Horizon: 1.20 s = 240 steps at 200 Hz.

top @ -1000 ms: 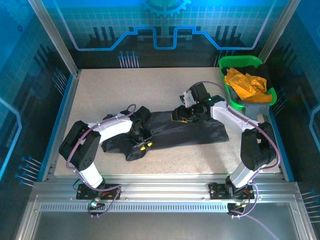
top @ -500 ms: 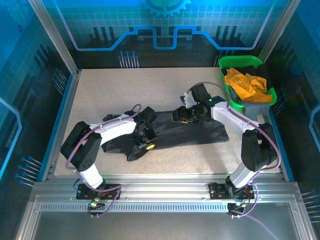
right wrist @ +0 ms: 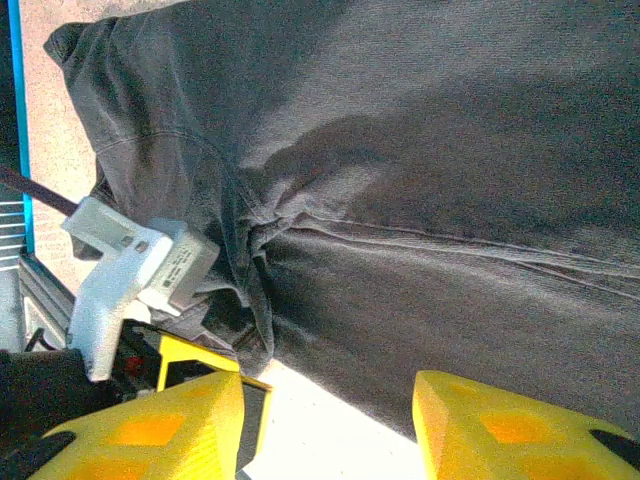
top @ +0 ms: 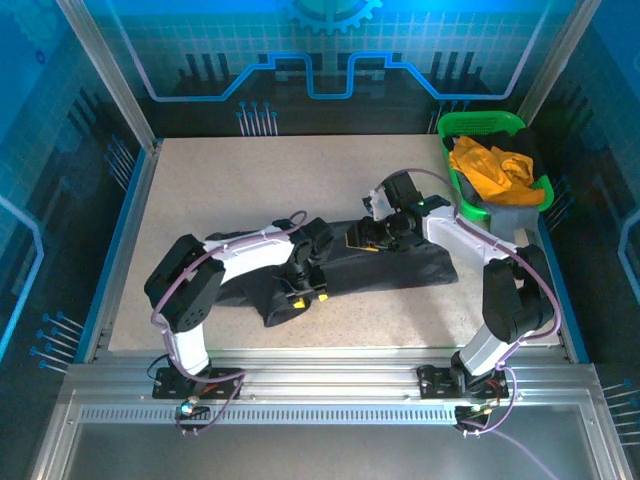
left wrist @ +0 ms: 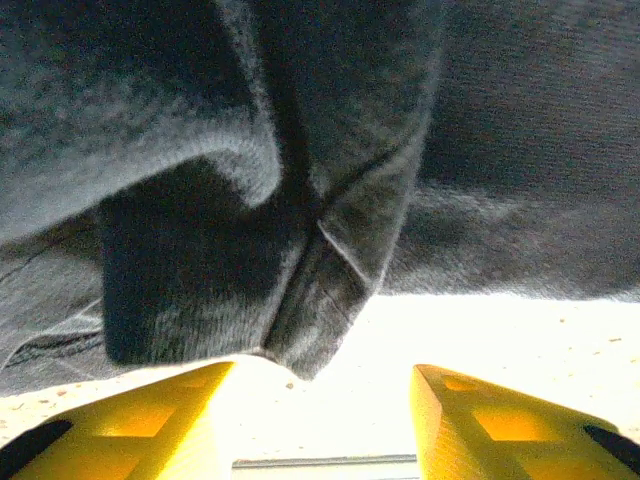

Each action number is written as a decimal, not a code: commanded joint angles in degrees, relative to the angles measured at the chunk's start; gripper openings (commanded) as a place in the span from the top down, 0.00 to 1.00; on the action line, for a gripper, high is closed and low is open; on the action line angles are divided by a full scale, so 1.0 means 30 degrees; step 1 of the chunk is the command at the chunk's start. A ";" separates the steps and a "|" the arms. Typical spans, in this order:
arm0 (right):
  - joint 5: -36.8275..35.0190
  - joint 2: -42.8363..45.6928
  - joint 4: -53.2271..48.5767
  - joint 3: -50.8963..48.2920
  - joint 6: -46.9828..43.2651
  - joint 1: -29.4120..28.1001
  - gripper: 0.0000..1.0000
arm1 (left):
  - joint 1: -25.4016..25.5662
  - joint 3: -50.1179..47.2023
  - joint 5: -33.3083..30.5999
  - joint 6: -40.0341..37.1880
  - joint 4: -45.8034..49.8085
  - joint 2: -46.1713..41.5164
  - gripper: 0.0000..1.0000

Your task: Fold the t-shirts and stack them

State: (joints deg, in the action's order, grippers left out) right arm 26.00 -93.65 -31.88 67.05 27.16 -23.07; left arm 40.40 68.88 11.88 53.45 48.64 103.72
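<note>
A large black t-shirt lies bunched in a long strip across the middle of the table. My left gripper hangs over its near left part, open, with nothing between its yellow fingers. A folded corner of the black t-shirt lies just ahead of them on the bright tabletop. My right gripper hovers at the shirt's far edge, also open and empty. In its wrist view the black t-shirt spreads beyond the right gripper. An orange-yellow t-shirt and a grey one sit in the basket.
The green plastic basket stands at the table's far right corner. Speckled tabletop lies bare behind and left of the shirt. The left arm's wrist housing shows at the left of the right wrist view. A blue rail edges the table's left side.
The left arm has swung to the right, shifting the shirt's near flap slightly. Its gripper was shut on the cloth and now stands open. The right arm has barely moved.
</note>
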 commanded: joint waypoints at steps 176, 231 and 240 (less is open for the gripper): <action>0.0120 -0.0750 0.0427 -0.0105 0.0865 -0.0696 0.55 | -0.1284 -0.5552 -0.0876 1.0843 -0.6881 -0.3711 0.78; 0.0350 -0.0572 0.0341 -0.0116 0.0675 -0.0211 0.55 | -0.1083 -0.5146 -0.1381 1.0832 -0.5824 -0.3998 1.00; 0.0344 -0.0601 0.0317 -0.0083 0.0645 -0.0194 0.55 | -0.0977 -0.4940 -0.1347 1.0850 -0.5508 -0.4058 1.00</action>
State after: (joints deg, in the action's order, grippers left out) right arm 25.91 -97.01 -30.37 67.13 29.95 -24.51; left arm 36.58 53.06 9.17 85.19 29.30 92.01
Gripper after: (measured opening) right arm 0.448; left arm 0.057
